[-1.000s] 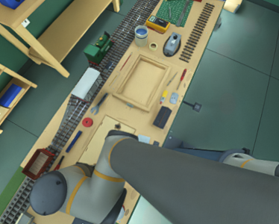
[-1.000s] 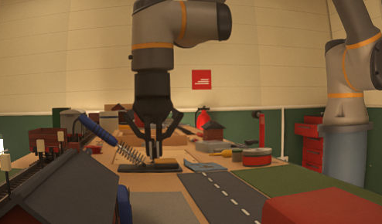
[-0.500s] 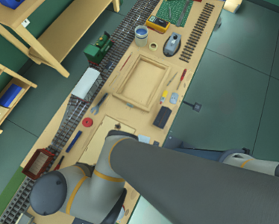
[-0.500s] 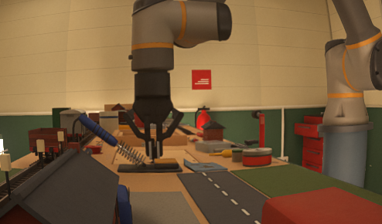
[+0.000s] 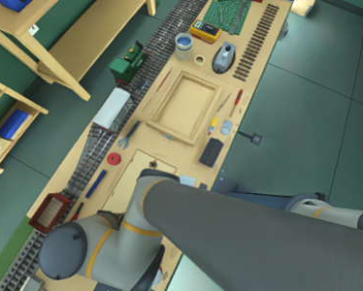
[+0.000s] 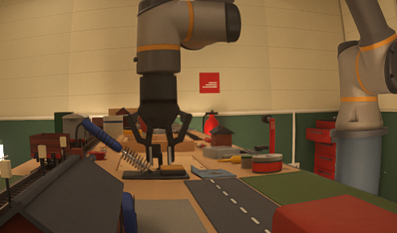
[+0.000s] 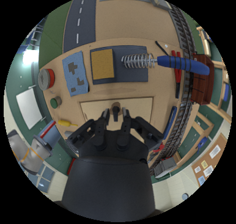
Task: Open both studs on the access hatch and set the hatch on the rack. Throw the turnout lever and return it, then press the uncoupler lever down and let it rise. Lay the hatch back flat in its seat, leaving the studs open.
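Observation:
A small dark stud (image 7: 115,110) stands on the near edge of the pale access hatch (image 7: 116,107), directly between the fingers of my gripper (image 7: 115,114). The gripper is open and holds nothing. The hatch (image 5: 133,179) lies flat in its seat on the bench, much of it hidden under my arm in the side camera. The second stud is hidden behind the gripper body. The wooden tray-like rack (image 5: 184,106) sits further along the bench. The track levers cannot be made out.
Just beyond the hatch a dark stand (image 7: 119,64) holds an orange sponge (image 7: 102,63) and a spring with a blue-handled soldering iron (image 7: 183,64). Railway track (image 5: 91,150) runs along the bench's left side with a brown wagon (image 5: 49,212). A red-and-grey tin (image 7: 46,79) sits on the other side.

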`<state>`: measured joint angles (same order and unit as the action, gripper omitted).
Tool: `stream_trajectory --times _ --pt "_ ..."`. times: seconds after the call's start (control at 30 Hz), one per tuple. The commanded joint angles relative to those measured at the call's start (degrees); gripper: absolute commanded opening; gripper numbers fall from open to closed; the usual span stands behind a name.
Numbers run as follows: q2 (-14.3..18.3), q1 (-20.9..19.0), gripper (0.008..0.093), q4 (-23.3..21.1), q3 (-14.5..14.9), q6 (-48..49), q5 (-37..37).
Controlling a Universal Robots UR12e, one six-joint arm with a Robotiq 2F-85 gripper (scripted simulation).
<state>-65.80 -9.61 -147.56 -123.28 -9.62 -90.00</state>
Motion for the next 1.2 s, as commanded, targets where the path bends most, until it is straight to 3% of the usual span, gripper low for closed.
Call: stream_trajectory --times 0.0,0.47,1.17 --pt "0.0 0.0 0.0380 0.0 0.0 0.0 0.0" --pt "-0.7 0.0 0.0380 0.7 0.1 0.0 0.0" --pt "-4.9 0.0 0.0380 5.9 1.1 0.0 0.0"
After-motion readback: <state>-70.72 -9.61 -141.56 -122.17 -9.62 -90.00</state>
